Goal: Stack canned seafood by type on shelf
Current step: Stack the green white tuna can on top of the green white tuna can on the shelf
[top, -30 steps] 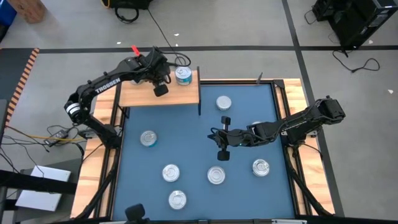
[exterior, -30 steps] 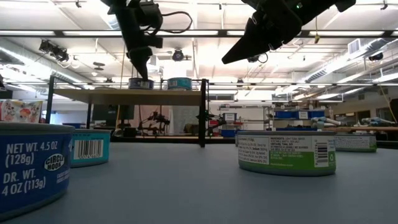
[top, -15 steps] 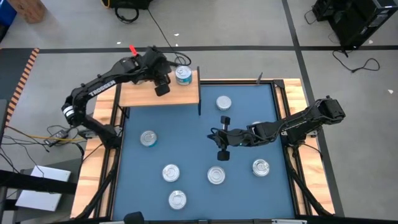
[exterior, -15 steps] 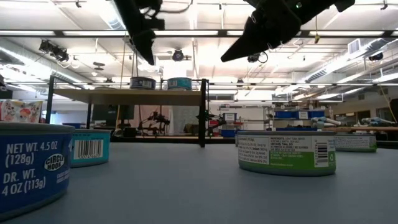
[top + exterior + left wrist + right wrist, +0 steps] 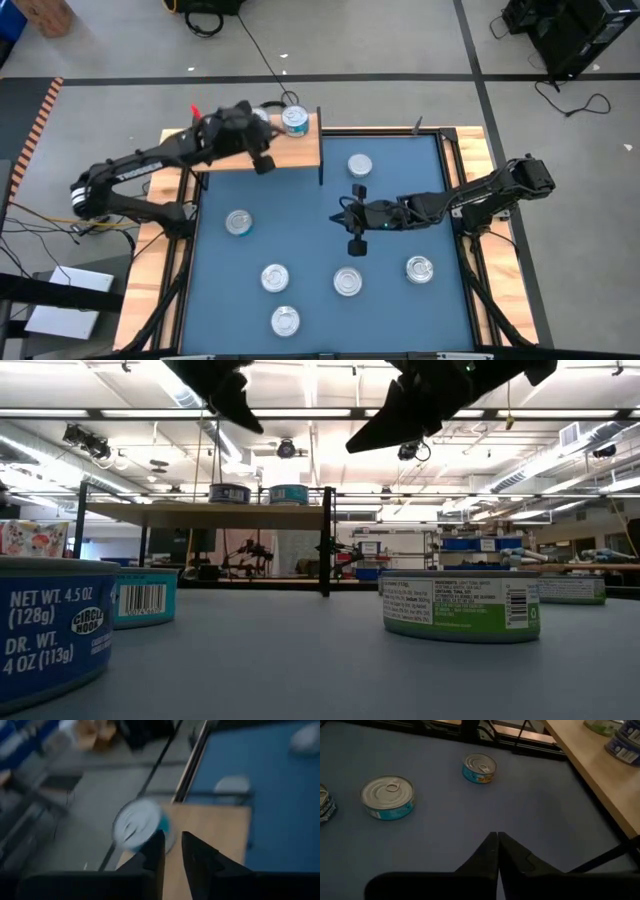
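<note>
High view, left arm (image 5: 262, 160) over shelf (image 5: 300, 152), fingers slightly apart, right fingers (image 5: 352, 219) together

Blue tabletop (image 5: 300, 240) framed by a light wooden border (image 5: 478, 160). Grey floor crossed by dark tape lines (image 5: 400, 76); black cables (image 5: 260, 50) trail across it.

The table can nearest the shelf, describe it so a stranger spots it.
From above, find the light wooden shelf at the upper-left corner of the blue tabletop. Just right of it sits one silver-lidded can, alone; other loose cans lie lower.
</note>
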